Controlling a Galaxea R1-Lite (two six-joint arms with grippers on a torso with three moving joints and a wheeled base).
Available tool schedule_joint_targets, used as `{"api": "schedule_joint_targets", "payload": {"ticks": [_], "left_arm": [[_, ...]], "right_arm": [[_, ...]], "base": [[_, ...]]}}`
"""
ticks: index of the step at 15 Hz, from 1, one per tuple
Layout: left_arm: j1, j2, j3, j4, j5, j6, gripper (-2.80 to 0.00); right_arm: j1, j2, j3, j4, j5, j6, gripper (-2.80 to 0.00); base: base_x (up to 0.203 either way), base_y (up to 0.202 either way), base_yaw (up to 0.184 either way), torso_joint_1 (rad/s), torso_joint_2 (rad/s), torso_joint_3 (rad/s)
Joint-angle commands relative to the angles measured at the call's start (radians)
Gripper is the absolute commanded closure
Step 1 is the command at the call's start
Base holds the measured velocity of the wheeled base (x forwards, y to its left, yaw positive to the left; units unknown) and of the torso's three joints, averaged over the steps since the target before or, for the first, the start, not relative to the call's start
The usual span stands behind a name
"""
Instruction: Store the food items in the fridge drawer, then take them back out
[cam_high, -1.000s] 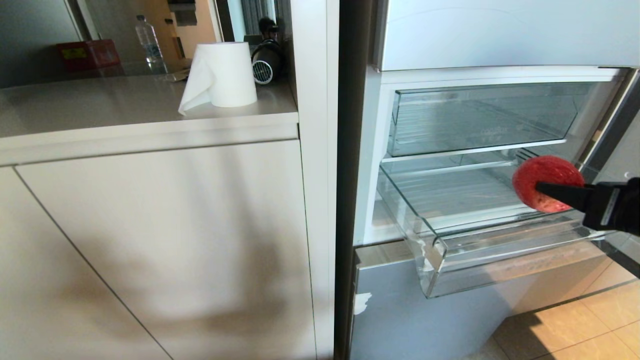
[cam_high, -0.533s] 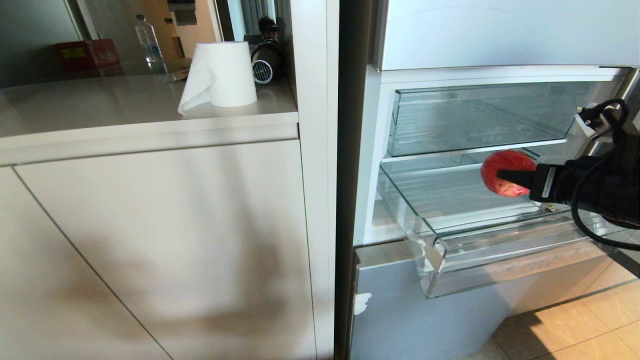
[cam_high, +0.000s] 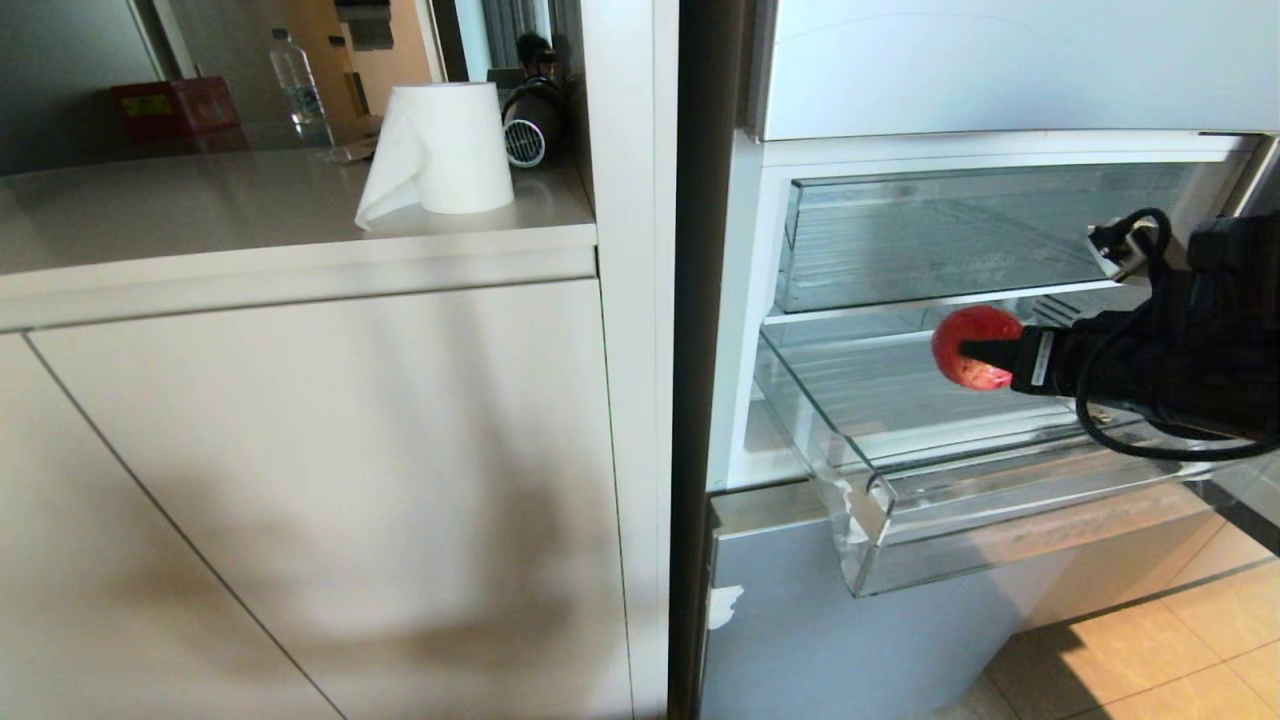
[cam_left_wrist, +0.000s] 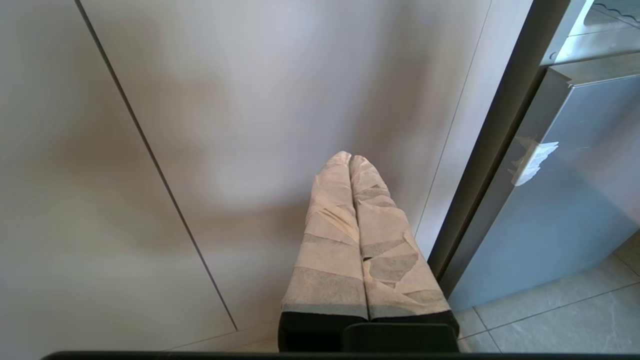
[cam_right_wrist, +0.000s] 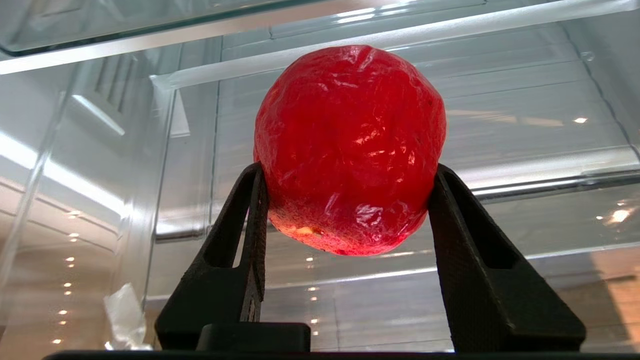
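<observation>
the right gripper (cam_right_wrist: 350, 210) has its two black fingers (cam_right_wrist: 240, 235) about half spread and clamped on either flank of a red tomato-like food item (cam_right_wrist: 350, 145), which it holds in the air over the pulled-out fridge drawer (cam_high: 880, 520); in the head view the food item sits at about three o'clock of the frame, above the drawer's ribbed floor and below the taller clear bin (cam_high: 950, 235). its skin looks glossy and wrinkled, so i judge it light, somewhat soft and a little slippery, likely to dent or slide if pinched harder. the fingers grip below its widest girth, so most of the body stands proud of the tips; a hold across the middle would be surer. the left gripper (cam_left_wrist: 352, 165), fingers pressed together and holding nothing, hangs parked by the cabinet front (cam_left_wrist: 250, 100).
</observation>
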Motion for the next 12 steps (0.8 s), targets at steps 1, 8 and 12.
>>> {"api": "schedule_joint_targets", "payload": {"ticks": [1, 8, 12], "left_arm": [[0.000, 0.001, 0.000, 0.002, 0.000, 0.000, 0.00], [0.000, 0.000, 0.000, 0.000, 0.000, 0.000, 0.00], [0.000, 0.000, 0.000, 0.000, 0.000, 0.000, 0.00]], "right_arm": [[0.000, 0.033, -0.010, -0.002, 0.001, -0.002, 0.00], [0.000, 0.122, -0.014, -0.075, 0.000, -0.004, 0.00], [0.000, 0.148, -0.018, -0.077, 0.000, 0.000, 0.00]], "base": [[0.000, 0.000, 0.000, 0.000, 0.00, 0.000], [0.000, 0.000, 0.000, 0.000, 0.00, 0.000], [0.000, 0.000, 0.000, 0.000, 0.00, 0.000]]}}
